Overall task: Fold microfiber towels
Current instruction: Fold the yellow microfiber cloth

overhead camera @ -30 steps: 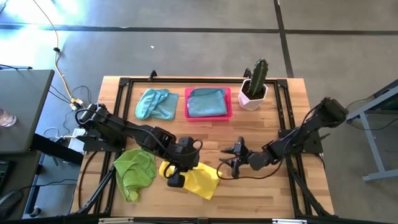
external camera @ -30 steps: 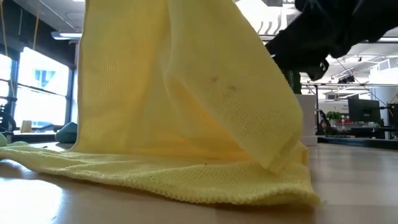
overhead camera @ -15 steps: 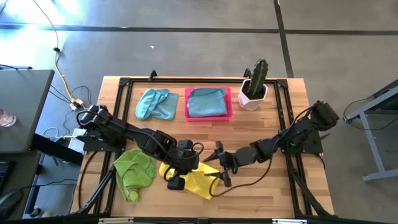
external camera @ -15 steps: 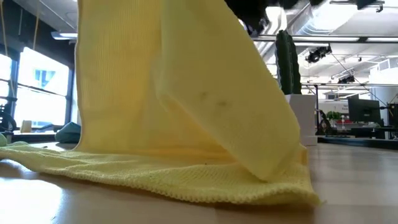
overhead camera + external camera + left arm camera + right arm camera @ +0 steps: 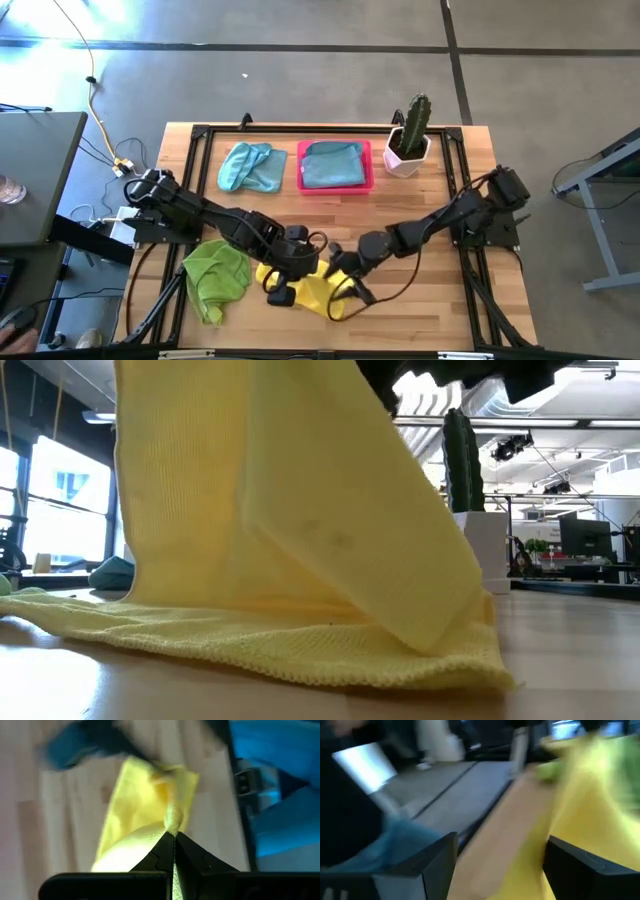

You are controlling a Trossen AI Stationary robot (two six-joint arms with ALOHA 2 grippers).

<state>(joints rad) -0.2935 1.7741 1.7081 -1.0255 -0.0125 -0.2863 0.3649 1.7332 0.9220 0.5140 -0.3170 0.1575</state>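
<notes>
Fingers of the left gripper (image 5: 173, 840) are pinched tight on a raised fold of the yellow towel (image 5: 318, 291) at the table's near edge; the right gripper (image 5: 340, 272) stands spread wide just beside it, at the towel's right side. A lime green towel (image 5: 218, 274) lies left of them. Bare wood (image 5: 420, 300) lies right. Farther back sit a light blue towel (image 5: 250, 166), a pink tray (image 5: 366, 170) holding another blue towel (image 5: 331, 164), and a potted cactus (image 5: 411, 132).

No readable text in any view.
No lettering, label, brand mark, number or sign can be made out on anything shown, on the table or in the room behind it.
</notes>
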